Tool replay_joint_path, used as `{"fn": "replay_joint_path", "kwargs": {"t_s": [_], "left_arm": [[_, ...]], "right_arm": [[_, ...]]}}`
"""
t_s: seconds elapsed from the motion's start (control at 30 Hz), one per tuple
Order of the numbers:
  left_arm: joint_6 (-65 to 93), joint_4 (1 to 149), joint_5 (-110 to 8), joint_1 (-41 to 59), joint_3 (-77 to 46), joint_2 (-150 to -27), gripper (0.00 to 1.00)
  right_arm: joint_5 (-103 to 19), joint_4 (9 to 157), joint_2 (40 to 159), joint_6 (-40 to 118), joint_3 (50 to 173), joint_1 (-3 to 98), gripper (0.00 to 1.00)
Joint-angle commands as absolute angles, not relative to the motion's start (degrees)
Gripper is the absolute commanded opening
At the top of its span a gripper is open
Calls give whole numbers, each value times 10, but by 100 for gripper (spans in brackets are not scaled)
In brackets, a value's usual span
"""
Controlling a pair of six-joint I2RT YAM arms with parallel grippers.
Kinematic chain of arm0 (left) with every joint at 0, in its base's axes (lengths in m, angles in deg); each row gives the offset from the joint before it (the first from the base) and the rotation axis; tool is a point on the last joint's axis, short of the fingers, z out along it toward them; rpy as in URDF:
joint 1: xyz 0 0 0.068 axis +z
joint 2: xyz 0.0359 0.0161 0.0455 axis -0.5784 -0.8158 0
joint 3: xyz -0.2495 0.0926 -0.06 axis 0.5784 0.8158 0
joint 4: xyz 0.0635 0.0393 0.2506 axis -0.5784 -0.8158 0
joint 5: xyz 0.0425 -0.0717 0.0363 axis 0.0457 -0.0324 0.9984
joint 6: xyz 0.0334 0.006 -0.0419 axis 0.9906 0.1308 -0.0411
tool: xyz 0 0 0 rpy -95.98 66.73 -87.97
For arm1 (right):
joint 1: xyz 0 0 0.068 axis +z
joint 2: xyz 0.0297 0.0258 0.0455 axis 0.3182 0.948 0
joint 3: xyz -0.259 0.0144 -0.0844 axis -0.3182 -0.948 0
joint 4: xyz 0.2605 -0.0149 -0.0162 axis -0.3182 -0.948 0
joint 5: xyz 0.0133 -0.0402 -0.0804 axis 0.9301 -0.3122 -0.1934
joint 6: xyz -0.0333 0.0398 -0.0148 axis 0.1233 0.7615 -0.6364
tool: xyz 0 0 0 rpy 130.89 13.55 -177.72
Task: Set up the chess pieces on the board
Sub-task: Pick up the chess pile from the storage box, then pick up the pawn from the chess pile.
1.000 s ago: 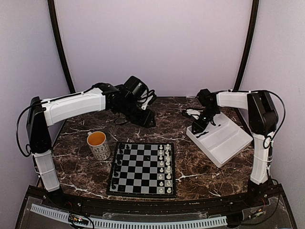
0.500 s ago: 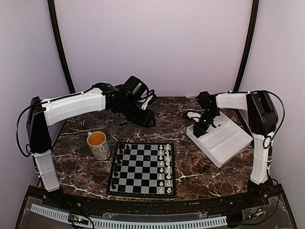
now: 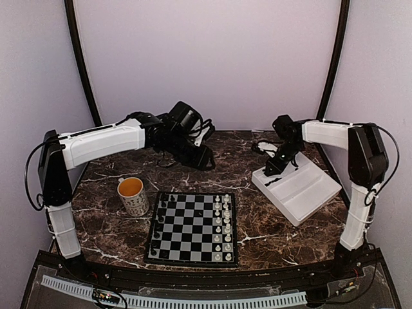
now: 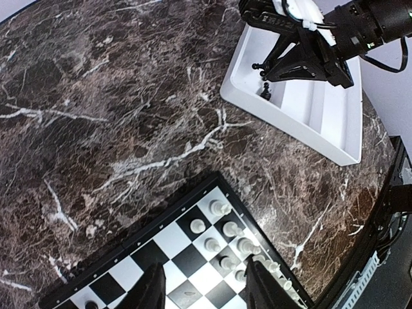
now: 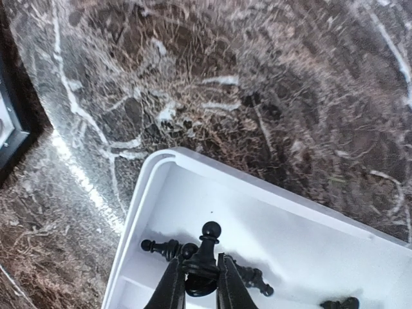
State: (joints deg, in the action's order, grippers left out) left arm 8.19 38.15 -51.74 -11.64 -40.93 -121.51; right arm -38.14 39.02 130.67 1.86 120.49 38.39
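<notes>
At the corner of the white tray [image 5: 270, 219] closest to the board [image 3: 190, 225], the right claw [image 5: 201, 261] has its fingers pressed onto the base of a black pawn [image 5: 205, 248]. The pawn seems tipped over, head clear of the tips, though blur leaves the pinch's firmness uncertain. Loose black pieces [image 5: 164, 246] lie beside it. The board lies to this claw's left, nearer the bases. The left claw [image 4: 206, 290] hangs spread and empty above the board's far edge. Since a second ago the right fingers have narrowed and that elbow has swung outward, while the left arm has barely shifted.
</notes>
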Motion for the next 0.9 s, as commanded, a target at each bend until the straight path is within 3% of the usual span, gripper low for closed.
{"fn": "replay_joint_path", "kwargs": {"t_s": [0.0,0.43,0.87], "left_arm": [[85,446,-558,-113,-444,-1226,45],[-36,676,-702,-113,-485,-1297,46],[-98,757,-756,-113,-476,-1327,42]], "right_arm": [[-339,394,1235,16,1202,380,14],[-158,419,1134,0,1205,410,15],[-67,402,1133,5,1231,427,15]]}}
